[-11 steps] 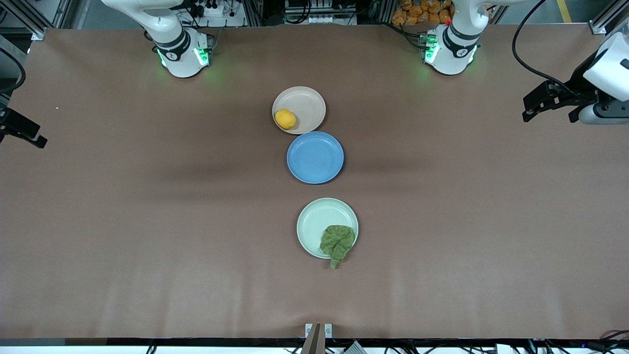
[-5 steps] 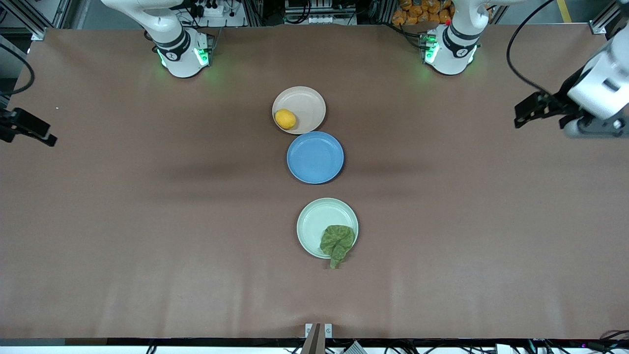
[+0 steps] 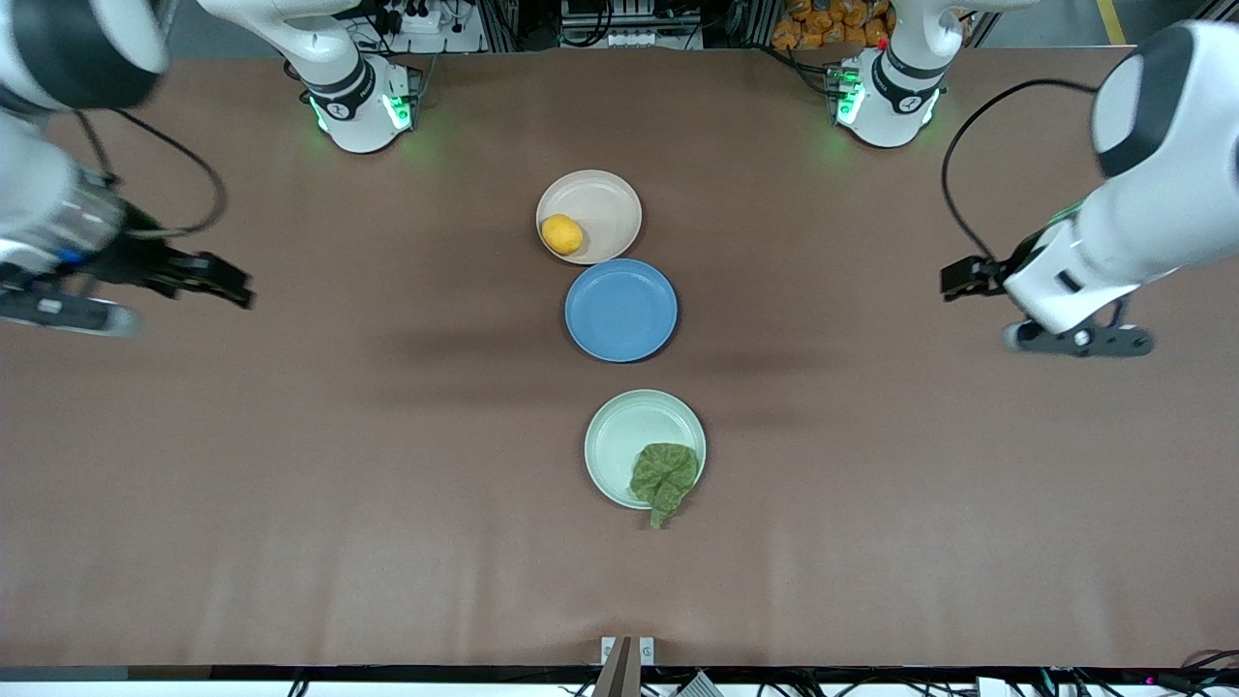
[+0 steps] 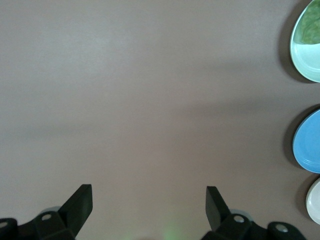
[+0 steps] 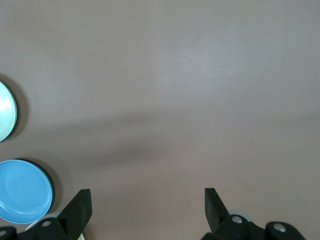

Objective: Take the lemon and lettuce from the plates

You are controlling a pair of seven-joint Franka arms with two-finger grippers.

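Observation:
The lemon (image 3: 561,234) lies on the beige plate (image 3: 610,205), at its edge toward the right arm's end. The lettuce (image 3: 664,474) lies on the mint green plate (image 3: 619,431), its stem hanging over the rim nearest the front camera. My left gripper (image 3: 954,281) is open and empty over bare table toward the left arm's end, well apart from the plates. My right gripper (image 3: 235,290) is open and empty over bare table toward the right arm's end. The left wrist view shows the open left gripper (image 4: 147,200), the mint plate (image 4: 309,62) and a bit of lettuce (image 4: 314,22).
An empty blue plate (image 3: 620,310) sits between the two plates, touching the beige one. It also shows in the left wrist view (image 4: 307,142) and in the right wrist view (image 5: 22,190). Brown table cover lies all around the plates.
Both arms have swung in from the table's ends toward the plates in the middle, grippers still open. The plates, lemon and lettuce have not moved.

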